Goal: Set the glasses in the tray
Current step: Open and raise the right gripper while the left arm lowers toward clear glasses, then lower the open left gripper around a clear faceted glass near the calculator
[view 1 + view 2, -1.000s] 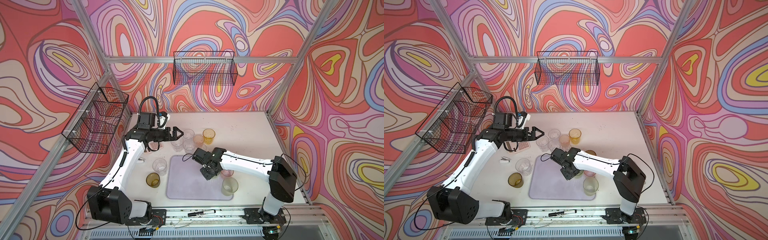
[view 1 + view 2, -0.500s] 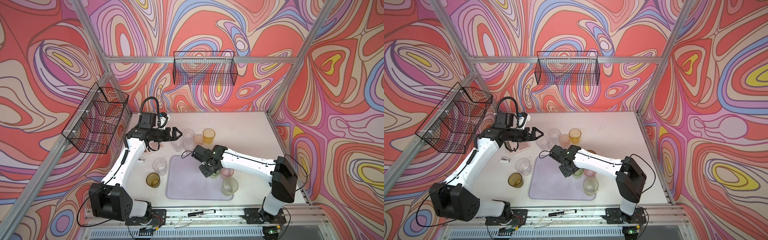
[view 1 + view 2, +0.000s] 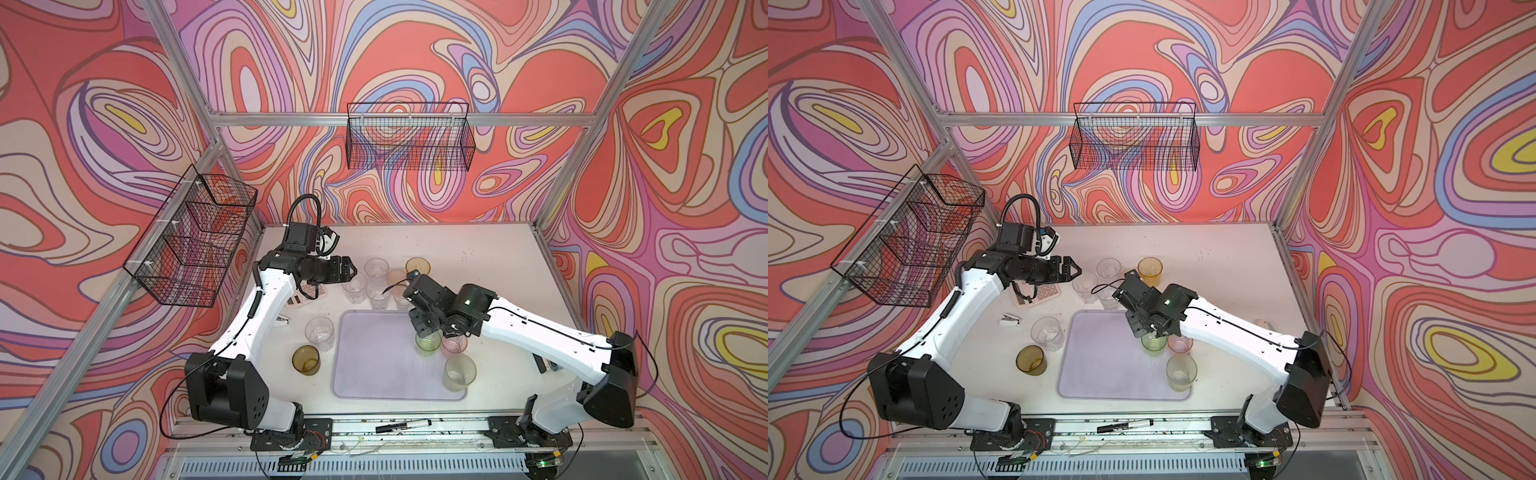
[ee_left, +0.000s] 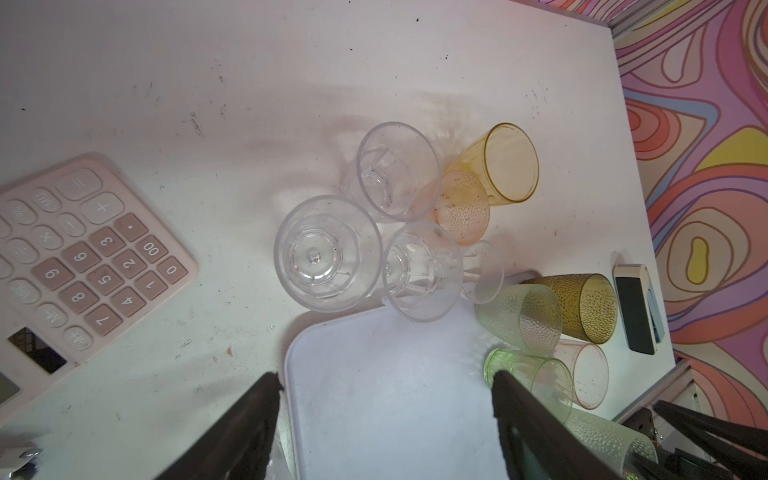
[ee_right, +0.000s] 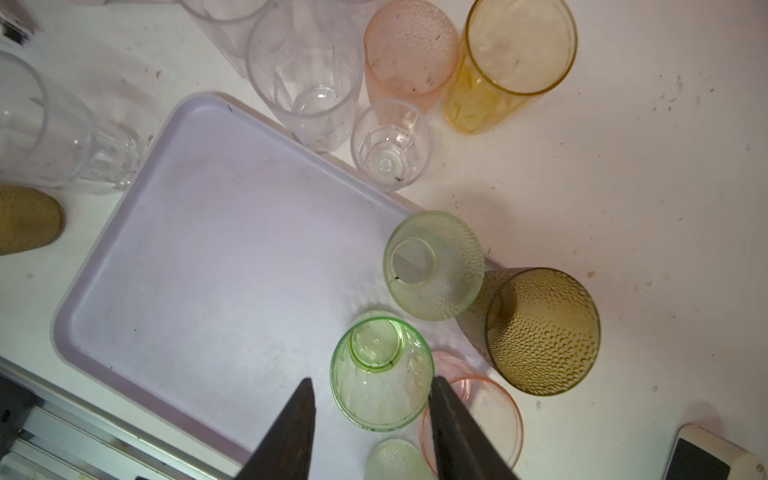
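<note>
My right gripper (image 5: 372, 382) sits released astride the green glass (image 5: 384, 361) on the tray (image 5: 216, 257); I'd rise straight up. Left gripper (image 4: 384, 376): open, empty.

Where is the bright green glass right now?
In a top view the bright green glass stands inside the tray near its right edge, under the right gripper, with the pink glass just to its right.
</note>
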You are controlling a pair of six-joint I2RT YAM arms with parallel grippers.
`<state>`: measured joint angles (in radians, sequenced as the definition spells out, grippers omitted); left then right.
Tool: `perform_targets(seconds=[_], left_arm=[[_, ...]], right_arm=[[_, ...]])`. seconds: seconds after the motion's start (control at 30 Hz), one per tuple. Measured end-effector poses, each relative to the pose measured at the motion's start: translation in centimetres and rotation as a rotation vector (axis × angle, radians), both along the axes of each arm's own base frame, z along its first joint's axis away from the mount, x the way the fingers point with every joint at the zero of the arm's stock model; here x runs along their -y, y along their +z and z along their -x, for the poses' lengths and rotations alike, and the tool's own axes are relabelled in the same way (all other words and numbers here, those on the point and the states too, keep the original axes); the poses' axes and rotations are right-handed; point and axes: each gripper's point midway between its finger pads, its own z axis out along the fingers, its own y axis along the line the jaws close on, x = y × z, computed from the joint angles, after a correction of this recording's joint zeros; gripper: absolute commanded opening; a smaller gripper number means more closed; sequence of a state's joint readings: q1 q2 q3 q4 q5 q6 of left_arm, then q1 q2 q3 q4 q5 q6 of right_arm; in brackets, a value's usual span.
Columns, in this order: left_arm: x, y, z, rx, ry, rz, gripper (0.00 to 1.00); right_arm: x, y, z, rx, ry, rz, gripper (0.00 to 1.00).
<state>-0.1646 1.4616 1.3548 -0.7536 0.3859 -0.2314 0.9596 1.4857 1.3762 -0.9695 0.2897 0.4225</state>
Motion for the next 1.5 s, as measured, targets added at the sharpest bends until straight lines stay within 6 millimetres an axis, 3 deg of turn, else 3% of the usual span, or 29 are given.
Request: perform_targets(seconds=[0.23,0.6,0.93,1.5], left_arm=[[-0.4,-1.0,-0.7,-0.047,0.023,-0.080,0.72],[-1.9,-3.5,-1.3,-0.151,0.074,-0.210,0.70],[-2.2,-5.8,-1.5,-0.233,0.091,-0.253,0.62],[-0.9,-8.9,-4.3,-0.298,0.079,-0.282,0.49]], right_arm=[[1.5,2.4,-0.9,0.076,-0.056,-0.083,0.55],[4.0,3.5,-0.9,0.110,-0.114,-0.152,0.60],[4.4,2.8,-0.7,0.112,-0.116,-0.160,0.57],[4.9,3.1,-0.3,0.134,-0.115,-0.187,0.56]])
